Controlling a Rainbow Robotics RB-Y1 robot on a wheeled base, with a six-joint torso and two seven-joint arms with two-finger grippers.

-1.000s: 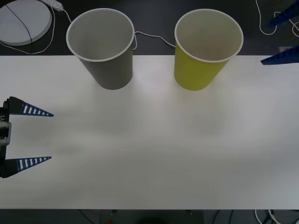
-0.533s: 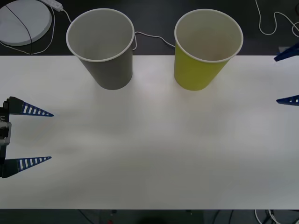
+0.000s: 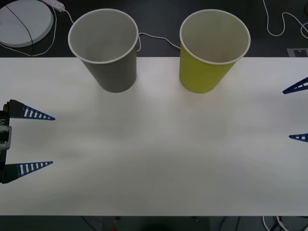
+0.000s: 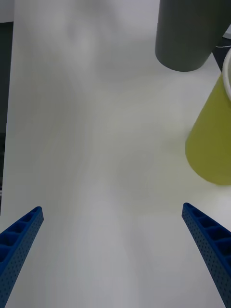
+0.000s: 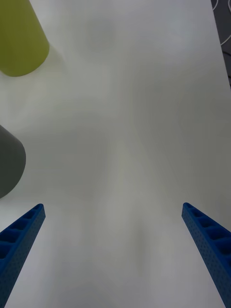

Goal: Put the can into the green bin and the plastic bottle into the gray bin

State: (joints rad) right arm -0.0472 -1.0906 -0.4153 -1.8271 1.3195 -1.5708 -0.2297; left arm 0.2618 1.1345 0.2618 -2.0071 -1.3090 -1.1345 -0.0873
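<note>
Green bin (image 3: 208, 53) beyond right end effector (image 3: 296, 112)

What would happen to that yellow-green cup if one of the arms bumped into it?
The green bin would probably tip or slide easily: it looks like a thin paper cup, wide at the rim and narrower at its base on the table. Its inside looks bare from the front view, so it is likely very light. Its walls would probably dent if squeezed.

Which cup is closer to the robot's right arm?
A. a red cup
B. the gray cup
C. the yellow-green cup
C: in the front view the green bin stands nearer the right gripper at the table's right edge, while the gray bin stands nearer the left gripper.
</note>
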